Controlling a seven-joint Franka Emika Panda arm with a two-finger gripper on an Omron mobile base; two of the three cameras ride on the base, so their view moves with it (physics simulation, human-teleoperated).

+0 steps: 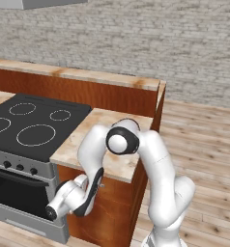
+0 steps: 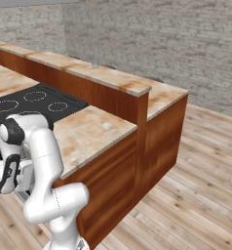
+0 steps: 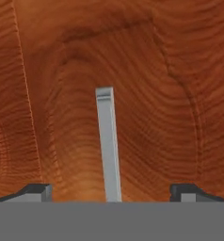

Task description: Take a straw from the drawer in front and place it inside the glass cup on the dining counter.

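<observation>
In the hand view my gripper (image 3: 111, 190) is open, its fingertips (image 3: 39, 191) spread wide on either side of a slim silver bar handle (image 3: 108, 141). That handle sits on the reddish-brown wooden drawer (image 3: 165, 89), which is shut. In the left base view the gripper (image 1: 101, 185) is low, up against the wood front (image 1: 114, 200) under the small marbled top. The dining counter (image 1: 88, 75) (image 2: 96, 73) runs along the back as a raised ledge. The straw is out of view. I cannot make out the glass cup.
A black cooktop (image 1: 32, 123) (image 2: 35, 101) over a grey oven with knobs (image 1: 15, 185) stands left of the drawer. The small marbled top (image 1: 105, 140) (image 2: 91, 131) lies above the gripper. Plank floor (image 2: 196, 195) spreads to the right.
</observation>
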